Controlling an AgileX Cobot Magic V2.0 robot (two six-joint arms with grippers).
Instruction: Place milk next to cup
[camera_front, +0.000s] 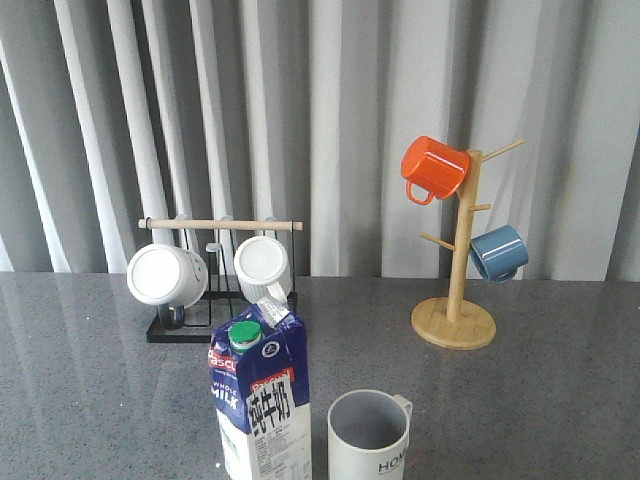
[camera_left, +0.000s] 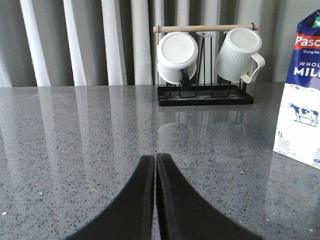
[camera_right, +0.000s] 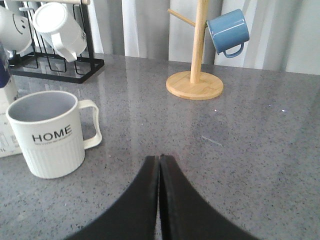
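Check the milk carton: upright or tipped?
Upright. The milk carton stands on the table with its green cap on top, just left of the cup.

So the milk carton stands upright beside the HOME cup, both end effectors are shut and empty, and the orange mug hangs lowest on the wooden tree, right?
Not quite. On the wooden tree the orange mug hangs highest; the blue mug is the lower one, as the front view shows. The rest holds: the milk carton stands upright beside the HOME cup, and the left end effector and right end effector are shut and empty.
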